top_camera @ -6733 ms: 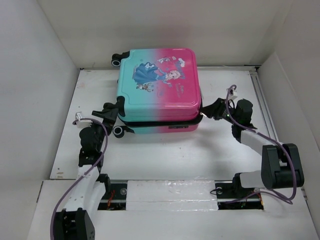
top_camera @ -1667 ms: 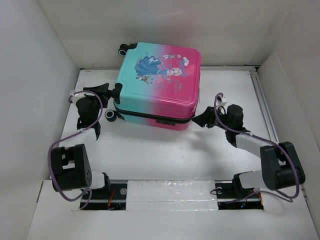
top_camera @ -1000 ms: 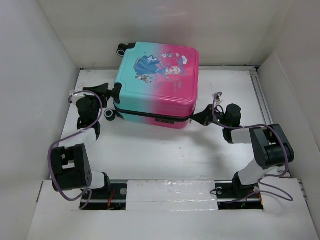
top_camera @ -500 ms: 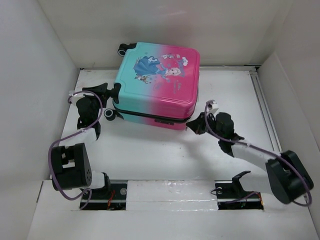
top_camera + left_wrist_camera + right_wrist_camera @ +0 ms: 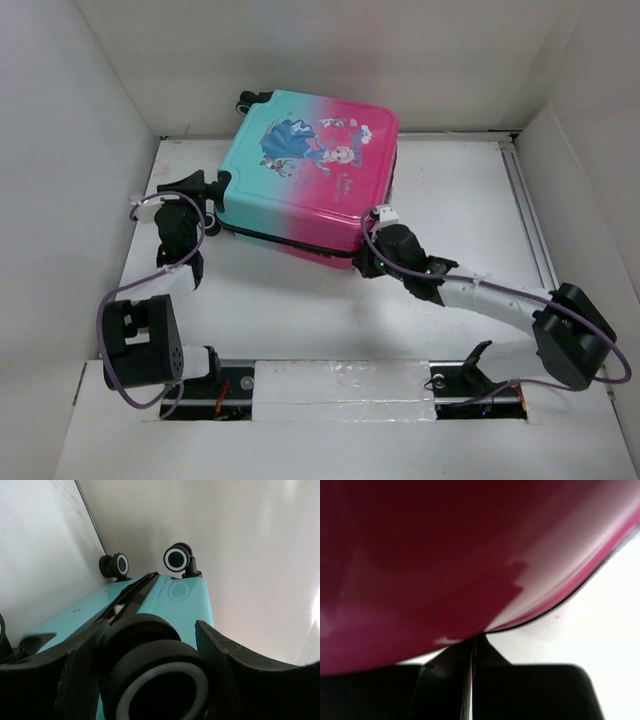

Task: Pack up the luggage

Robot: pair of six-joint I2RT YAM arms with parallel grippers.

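Observation:
The luggage (image 5: 310, 175) lies flat and closed at the back of the white table, teal on the left, pink on the right, skewed to the table edges. My left gripper (image 5: 210, 190) is at its left end, its jaws standing on either side of a black wheel (image 5: 155, 680) with a pale ring and gripping it. Teal shell (image 5: 175, 600) and two further wheels (image 5: 177, 559) show beyond. My right gripper (image 5: 362, 262) is shut and empty, its tips against the pink front corner (image 5: 445, 555).
White enclosure walls stand close on the left (image 5: 70, 200), back and right. A rail (image 5: 525, 220) runs along the table's right side. The arm bases sit on the front ledge (image 5: 340, 385). Bare table (image 5: 300, 310) lies in front of the luggage.
My right arm has swung left along the luggage's front to its pink corner, its jaws now fully shut. The luggage has turned a little, and the left gripper has shifted slightly with the wheel.

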